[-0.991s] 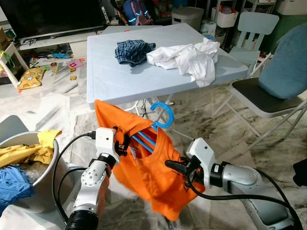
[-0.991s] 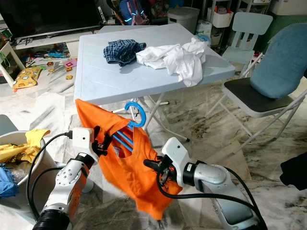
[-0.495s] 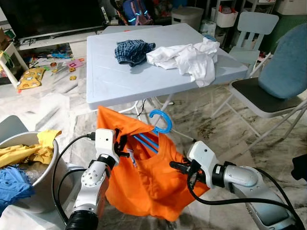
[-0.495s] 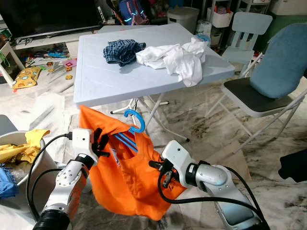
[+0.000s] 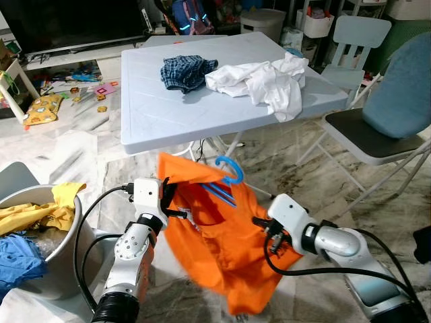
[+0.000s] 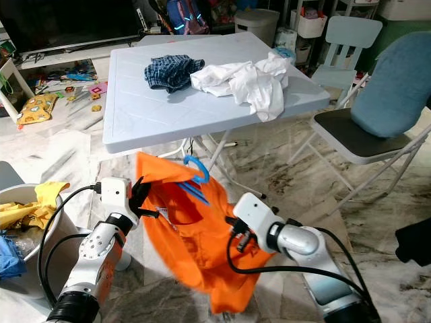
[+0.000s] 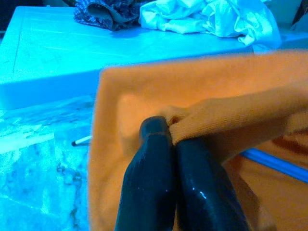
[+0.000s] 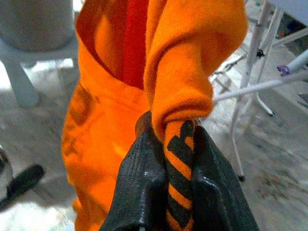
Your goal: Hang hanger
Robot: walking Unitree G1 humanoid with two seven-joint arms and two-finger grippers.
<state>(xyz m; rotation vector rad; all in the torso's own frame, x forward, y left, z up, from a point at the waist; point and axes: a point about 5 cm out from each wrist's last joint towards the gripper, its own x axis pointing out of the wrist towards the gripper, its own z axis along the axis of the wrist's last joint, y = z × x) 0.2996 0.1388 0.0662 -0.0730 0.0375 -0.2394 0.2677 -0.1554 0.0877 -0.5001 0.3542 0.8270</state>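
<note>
Two grippers: both are clamped on one orange T-shirt [image 5: 222, 249], held up between them in front of the robot, above the marble floor [image 5: 303, 182].
Left gripper [image 5: 170, 195]: its black fingers [image 7: 159, 178] are pinched together on a fold at the shirt's upper left edge, near the collar.
Right gripper [image 5: 261, 232]: its fingers [image 8: 139, 192] are squeezed on a rolled bunch of the shirt's right side, where black printed lettering shows between them.
Blue hanger [image 5: 225, 176]: it sits inside the shirt, its hook poking up out of the neck opening just below the table edge; its blue arms run down into the cloth, partly hidden.
Shirt: it hangs slack and bunched from the two grips, its lower hem drooping toward the floor.
Folding table [image 5: 155, 114]: pale blue, just beyond the shirt, with a dark plaid garment [image 5: 187, 70] and a heap of white clothes [image 5: 266, 81] lying side by side on its far half; one white piece spills over the right edge.
Laundry tub [image 5: 57, 262]: grey, at the robot's left, holding a yellow cloth [image 5: 40, 212] and a blue one [image 5: 17, 259].
Folding chair [image 5: 384, 128]: to the right of the table, with a blue cushion leaning on its back.
Far side: a small white chair [image 5: 360, 40] stands behind the table, and toys are scattered on the floor at the left.
</note>
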